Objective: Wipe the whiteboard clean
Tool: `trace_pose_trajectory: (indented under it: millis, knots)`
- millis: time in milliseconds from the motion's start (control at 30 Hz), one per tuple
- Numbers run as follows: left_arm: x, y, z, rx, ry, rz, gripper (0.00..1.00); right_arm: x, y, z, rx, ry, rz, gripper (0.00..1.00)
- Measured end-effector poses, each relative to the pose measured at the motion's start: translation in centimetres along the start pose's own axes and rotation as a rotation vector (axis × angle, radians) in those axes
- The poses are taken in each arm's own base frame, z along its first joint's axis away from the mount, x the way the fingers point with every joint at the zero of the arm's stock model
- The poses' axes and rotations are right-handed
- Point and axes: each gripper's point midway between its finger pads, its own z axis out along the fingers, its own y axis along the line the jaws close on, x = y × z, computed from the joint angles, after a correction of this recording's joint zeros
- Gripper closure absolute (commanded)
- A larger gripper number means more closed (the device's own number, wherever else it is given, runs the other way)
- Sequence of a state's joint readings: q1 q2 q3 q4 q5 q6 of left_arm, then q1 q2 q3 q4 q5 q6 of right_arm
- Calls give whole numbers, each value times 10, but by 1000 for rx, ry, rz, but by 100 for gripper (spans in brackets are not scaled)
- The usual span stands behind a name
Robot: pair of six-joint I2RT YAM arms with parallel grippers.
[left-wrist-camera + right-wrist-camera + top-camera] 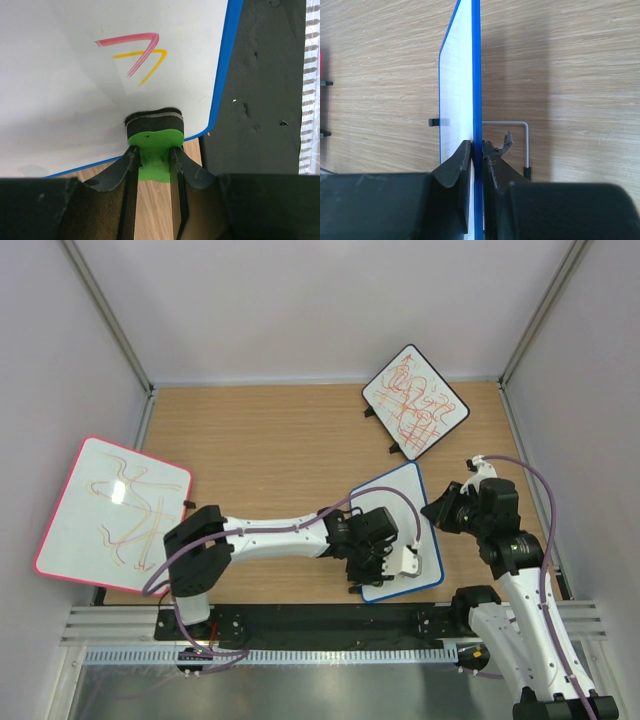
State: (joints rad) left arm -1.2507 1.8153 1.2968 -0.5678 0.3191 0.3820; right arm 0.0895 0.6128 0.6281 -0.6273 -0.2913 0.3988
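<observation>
1. Top external view: the whiteboard [398, 502] is seen at 4 o'clock on the tabletop [270, 440].
2. The right hand [441, 510] is clamped on the board's 3 o'clock edge, with the blue frame pinched between both fingers.
3. The left hand [392, 558] is closed on an eraser [154, 131], gripped by its green handle; the felt is pressed against the board near a corner.
4. At the eraser's 12 o'clock, red and yellow strokes [137, 52] are seen on the white surface.

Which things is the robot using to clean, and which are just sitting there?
In the job: blue-framed whiteboard, eraser in left gripper, right gripper pinching the board's edge.
Just sitting there: pink-framed board, black-framed board.
</observation>
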Motion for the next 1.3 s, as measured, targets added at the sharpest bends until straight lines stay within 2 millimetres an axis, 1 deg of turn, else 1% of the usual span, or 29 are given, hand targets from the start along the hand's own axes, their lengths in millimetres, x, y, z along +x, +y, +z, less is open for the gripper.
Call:
trace_pose_trajectory:
  millis: [100, 167, 200, 333, 400, 467, 567, 733, 833, 1200, 1233, 1300]
  knots:
    - [-6, 1, -4, -4, -4, -2, 100, -2, 1, 0, -6, -7, -3, 99]
    - [-18, 4, -8, -13, -25, 3, 100, -2, 2, 0, -12, -8, -3, 99]
    - [-28, 7, -11, -19, -43, 9, 100, -2, 3, 0, -14, -7, -3, 99]
    - [-83, 18, -29, -57, -158, 55, 100, -2, 4, 0, -22, -4, 1, 99]
    - [-105, 19, -36, -67, -201, 76, 100, -2, 5, 0, -22, -4, 4, 99]
    - [-120, 18, -39, -68, -229, 94, 100, -2, 5, 0, -22, -4, 4, 99]
    - [-128, 15, -34, -55, -233, 103, 100, -2, 5, 0, -23, -4, 4, 99]
    - [-117, 10, -23, -27, -203, 96, 100, 0, 2, 0, -11, 0, 4, 99]
    - [-105, 6, -17, -10, -185, 87, 100, 1, 0, 0, -1, 6, 1, 99]
    - [-22, -21, 3, 53, -44, 36, 100, 1, 0, 0, 0, 7, 1, 99]
    - [-16, -23, 5, 57, -31, 31, 100, 2, 0, 0, 1, 7, 1, 99]
    - [-14, -23, 5, 56, -29, 31, 100, 1, 0, 0, -1, 6, 1, 99]
